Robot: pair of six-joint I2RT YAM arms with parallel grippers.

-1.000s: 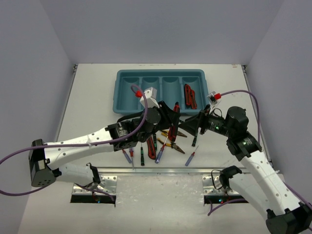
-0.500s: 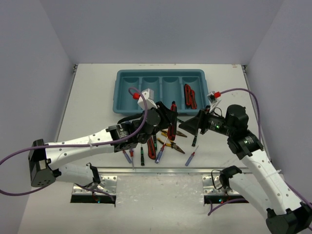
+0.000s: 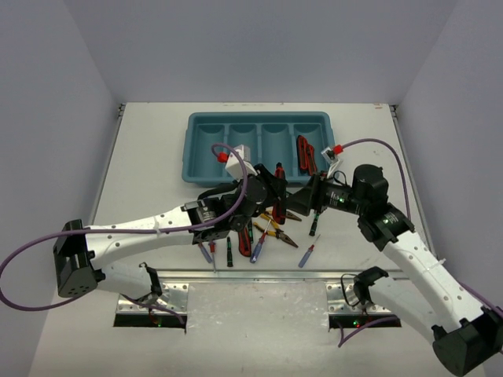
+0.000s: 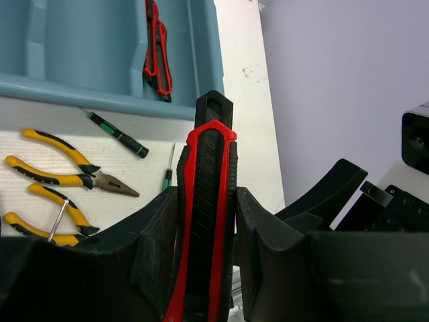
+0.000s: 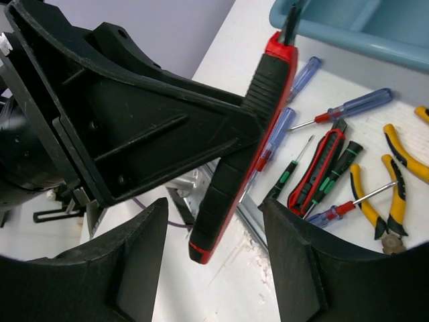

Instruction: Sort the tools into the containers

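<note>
- Left tool: jaws closed tight on a red-and-black utility knife, one finger pad on each flat side. The knife stands upright above the fingers. Its lower end is cut off by the bottom edge of the left wrist view.
- Right tool: fingers spread wide, gripping nothing. In its own view the held knife's lower end hangs in the gap between them, with space showing on both sides. Actual contact is hard to judge.
- Overhead, the two tools meet nose to nose just near of the tray. The knife between them is mostly visible.
- Tray: four compartments. Two more utility knives lie in the rightmost one; the others show bare blue.
- Loose on the counter, near the tray's front wall:
  - two yellow-handled pliers, the lower pair partly behind the left finger
  - blue-handled screwdrivers
  - black-and-green screwdrivers
  - a fourth utility knife
- Overhead, the left arm's wrist covers much of this pile, so an exact count is not possible.
- The left tool's body fills the left half of the right wrist view and hides the counter behind it.
</note>
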